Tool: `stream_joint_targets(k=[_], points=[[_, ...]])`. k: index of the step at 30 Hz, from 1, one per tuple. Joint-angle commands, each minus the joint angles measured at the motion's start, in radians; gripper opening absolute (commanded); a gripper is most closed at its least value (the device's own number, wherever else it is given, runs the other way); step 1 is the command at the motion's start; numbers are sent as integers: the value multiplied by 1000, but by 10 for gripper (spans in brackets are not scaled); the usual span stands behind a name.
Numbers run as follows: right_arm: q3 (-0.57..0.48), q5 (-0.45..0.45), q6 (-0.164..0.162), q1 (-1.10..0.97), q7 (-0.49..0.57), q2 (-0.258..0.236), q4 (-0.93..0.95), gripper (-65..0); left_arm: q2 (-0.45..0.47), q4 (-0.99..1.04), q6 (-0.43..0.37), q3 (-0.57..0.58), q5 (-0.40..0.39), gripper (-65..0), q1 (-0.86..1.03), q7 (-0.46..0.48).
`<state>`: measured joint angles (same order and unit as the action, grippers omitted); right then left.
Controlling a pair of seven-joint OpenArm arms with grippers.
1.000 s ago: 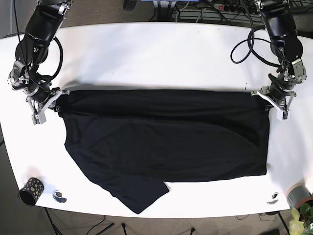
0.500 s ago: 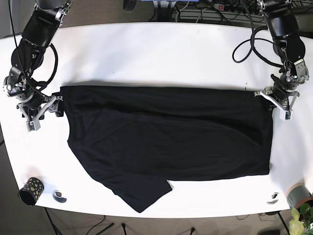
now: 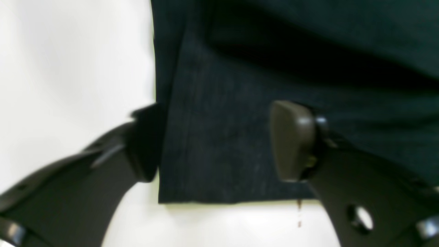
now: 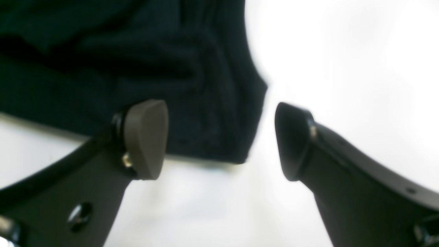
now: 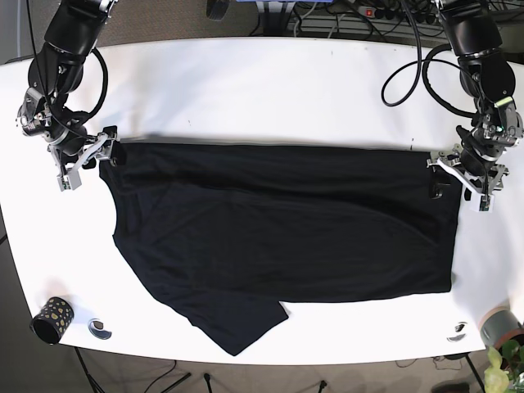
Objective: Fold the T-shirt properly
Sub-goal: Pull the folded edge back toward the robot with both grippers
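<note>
Desk [image 5: 262,90] white, glossy. Around the shirt I see a patterned cup [image 5: 51,318] at the near corner, cables along the far edge [image 5: 344,16], nothing blocking either arm. Black T-shirt [image 5: 278,229] lies mid-desk with its far side folded over, one sleeve [image 5: 237,323] angling toward the near edge. Both wrist views blurred; weave barely readable. Left gripper [image 3: 219,144] jaws wide apart, straddling a hemmed corner, gripping nothing. Right gripper [image 4: 219,140] jaws likewise apart, cloth edge between them, unclamped.
</note>
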<state>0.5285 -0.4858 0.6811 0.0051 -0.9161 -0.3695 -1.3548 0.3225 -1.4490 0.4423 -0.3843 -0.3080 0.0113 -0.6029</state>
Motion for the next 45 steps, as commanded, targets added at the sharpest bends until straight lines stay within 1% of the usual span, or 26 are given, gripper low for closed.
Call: stream_joint_targets(k=[1,3,6,11,15,17,20,22,26,29,30,32,34,35,37,39,41,42,43,44,45], points=[[6,11,1,17,61,-20,5,-184,19,-19,2,-8,-7,-186,-4,16],[5,28,4,17,79,-20,16,-184,20,-19,2,-9,-7,-194,-3,16],[3,49,5,19,102,-18,42,-184,20,-11,2,-48,-7,-194,-3,18],[-1,48,5,19,128,-18,85,-184,20,-9,2,-63,-1,-193,-1,18],[-1,46,7,19,131,-15,104,-184,23,3,0,-63,2,-193,-1,19],[-1,48,7,17,130,8,99,-184,40,29,0,-63,0,-193,-3,21],[-3,48,7,12,125,22,81,-184,56,90,0,-63,0,-193,-10,24],[-3,48,7,11,124,25,67,-184,56,110,0,-63,-1,-196,-10,27],[-3,48,7,9,124,25,62,-184,57,141,0,-60,-1,-197,-6,71],[-3,46,7,9,124,25,62,-185,57,162,0,-41,0,-197,-9,77],[-3,46,7,9,124,27,62,-190,57,170,0,-32,-1,-197,-10,79],[-3,46,7,9,124,27,62,-230,57,181,0,-28,-4,-199,-12,79],[-3,48,7,9,124,27,62,-298,53,182,0,-28,-1,-201,-12,79],[-3,48,7,11,124,25,64,-328,51,182,0,-28,-1,-212,-12,79],[-3,48,7,12,124,25,65,-392,51,187,0,-28,-1,-275,-12,79],[-3,48,7,12,124,25,62,-441,51,209,0,-26,0,-368,-15,79],[-3,48,7,12,124,25,62,-503,51,241,0,-26,0,-499,-40,79],[-3,48,7,12,124,25,62,-523,51,250,0,-26,0,-539,-46,79],[-3,48,7,12,124,25,62,-556,51,264,0,-26,0,-604,-52,79],[-3,46,7,11,124,25,62,-590,51,270,0,-26,0,-650,-52,74],[-3,46,7,11,122,25,61,-614,51,271,0,-26,0,-650,-50,74]])
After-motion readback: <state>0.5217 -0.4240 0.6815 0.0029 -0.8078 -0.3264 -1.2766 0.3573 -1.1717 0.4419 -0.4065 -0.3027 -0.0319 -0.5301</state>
